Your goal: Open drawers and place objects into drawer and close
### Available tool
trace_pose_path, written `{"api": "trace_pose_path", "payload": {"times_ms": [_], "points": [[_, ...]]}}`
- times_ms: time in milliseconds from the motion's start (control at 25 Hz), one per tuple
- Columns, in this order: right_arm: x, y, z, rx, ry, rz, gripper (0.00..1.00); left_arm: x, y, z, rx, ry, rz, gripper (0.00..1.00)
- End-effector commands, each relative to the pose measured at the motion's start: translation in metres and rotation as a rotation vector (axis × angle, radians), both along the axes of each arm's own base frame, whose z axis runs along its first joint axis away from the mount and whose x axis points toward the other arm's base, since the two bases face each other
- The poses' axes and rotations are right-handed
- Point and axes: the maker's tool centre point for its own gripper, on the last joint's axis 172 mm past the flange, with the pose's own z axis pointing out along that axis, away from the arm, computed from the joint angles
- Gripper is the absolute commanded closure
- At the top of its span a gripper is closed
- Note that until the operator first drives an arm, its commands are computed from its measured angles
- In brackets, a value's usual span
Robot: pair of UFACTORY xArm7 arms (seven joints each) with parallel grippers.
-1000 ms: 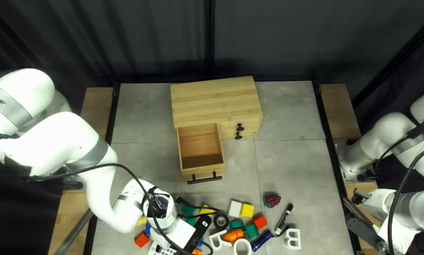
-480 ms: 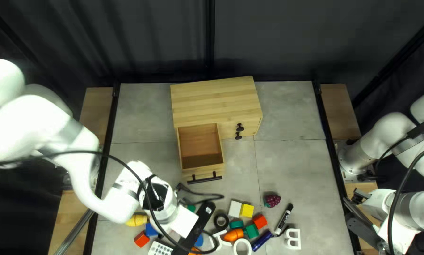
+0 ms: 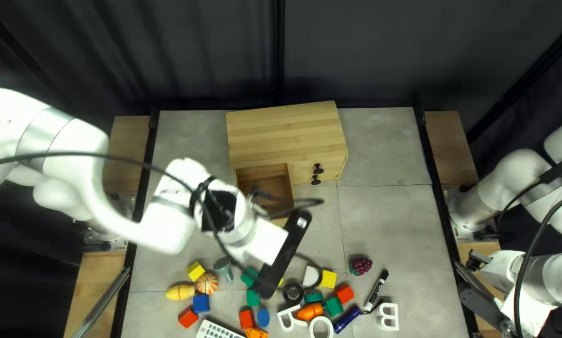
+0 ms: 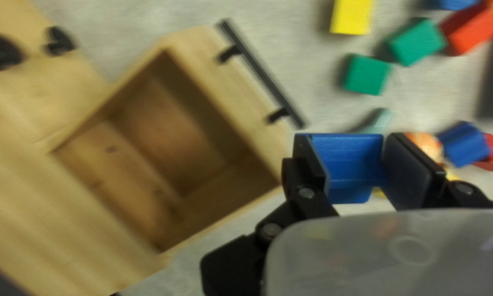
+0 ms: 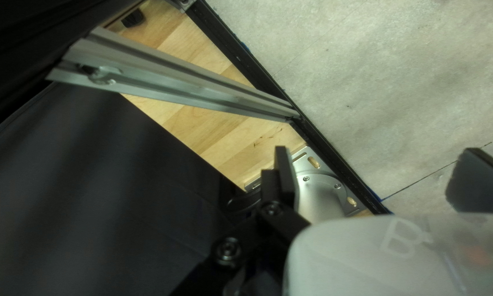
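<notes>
Drawer (image 4: 230, 87) open; placing and closing to go, we judge.
Our left gripper (image 4: 348, 143) pinches the blue block (image 4: 348, 167), apparently outside the drawer (blurry); right gripper (image 5: 378, 149) wide.

We log a pale wooden drawer (image 4: 227, 85), black bar handle (image 4: 265, 77) across its front, standing open; blue block (image 4: 348, 164), flat-faced, held clear of the table near the drawer's front corner.
</notes>
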Motion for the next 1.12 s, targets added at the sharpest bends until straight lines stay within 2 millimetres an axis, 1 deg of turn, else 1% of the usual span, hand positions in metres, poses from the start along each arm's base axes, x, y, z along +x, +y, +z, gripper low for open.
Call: {"api": "trace_pose_path", "payload": {"times_ms": [40, 120, 240, 320, 440, 480, 520, 560, 640, 680, 720, 760, 800, 840, 880, 920, 1000, 1120], "points": [[0.000, 0.000, 0.000, 0.000, 0.000, 0.000, 0.00, 0.004, 0.028, -0.023, 0.000, -0.026, 0.120, 0.00], [0.000, 0.000, 0.000, 0.000, 0.000, 0.000, 0.00, 0.002, 0.030, -0.026, -0.007, -0.026, 0.146, 0.00], [0.000, 0.000, 0.000, 0.000, 0.000, 0.000, 0.00, -0.006, 0.024, -0.020, -0.015, -0.034, 0.175, 0.00], [0.000, 0.000, 0.000, 0.000, 0.000, 0.000, 0.00, -0.011, 0.014, -0.012, -0.015, -0.037, 0.179, 0.00], [0.000, 0.000, 0.000, 0.000, 0.000, 0.000, 0.00, -0.016, -0.006, -0.005, -0.019, -0.028, 0.172, 0.00], [0.000, 0.000, 0.000, 0.000, 0.000, 0.000, 0.00, -0.021, -0.022, -0.004, -0.027, -0.012, 0.155, 0.00], [0.000, 0.000, 0.000, 0.000, 0.000, 0.000, 0.00, -0.024, -0.031, -0.004, -0.031, -0.003, 0.142, 0.00], [0.000, 0.000, 0.000, 0.000, 0.000, 0.000, 0.00, -0.032, -0.052, -0.007, -0.039, 0.025, 0.106, 0.00], [0.000, 0.000, 0.000, 0.000, 0.000, 0.000, 0.00, -0.048, -0.082, -0.016, -0.052, 0.071, 0.050, 0.00], [0.000, 0.000, 0.000, 0.000, 0.000, 0.000, 0.00, -0.060, -0.100, -0.023, -0.062, 0.109, 0.004, 0.00], [0.000, 0.000, 0.000, 0.000, 0.000, 0.000, 0.00, -0.067, -0.110, -0.027, -0.068, 0.127, -0.020, 0.00], [0.000, 0.000, 0.000, 0.000, 0.000, 0.000, 0.00, -0.080, -0.128, -0.035, -0.073, 0.161, -0.071, 0.00], [0.000, 0.000, 0.000, 0.000, 0.000, 0.000, 0.00, -0.086, -0.136, -0.039, -0.074, 0.177, -0.096, 0.00], [0.000, 0.000, 0.000, 0.000, 0.000, 0.000, 0.00, -0.101, -0.154, -0.048, -0.074, 0.210, -0.154, 0.00], [0.000, 0.000, 0.000, 0.000, 0.000, 0.000, 0.00, -0.112, -0.163, -0.054, -0.077, 0.230, -0.193, 0.00], [0.000, 0.000, 0.000, 0.000, 0.000, 0.000, 0.00, -0.119, -0.169, -0.058, -0.077, 0.242, -0.217, 0.00], [0.000, 0.000, 0.000, 0.000, 0.000, 0.000, 0.00, -0.139, -0.180, -0.073, -0.082, 0.275, -0.279, 0.00], [0.000, 0.000, 0.000, 0.000, 0.000, 0.000, 0.00, -0.155, -0.191, -0.086, -0.082, 0.306, -0.344, 0.00]]}}
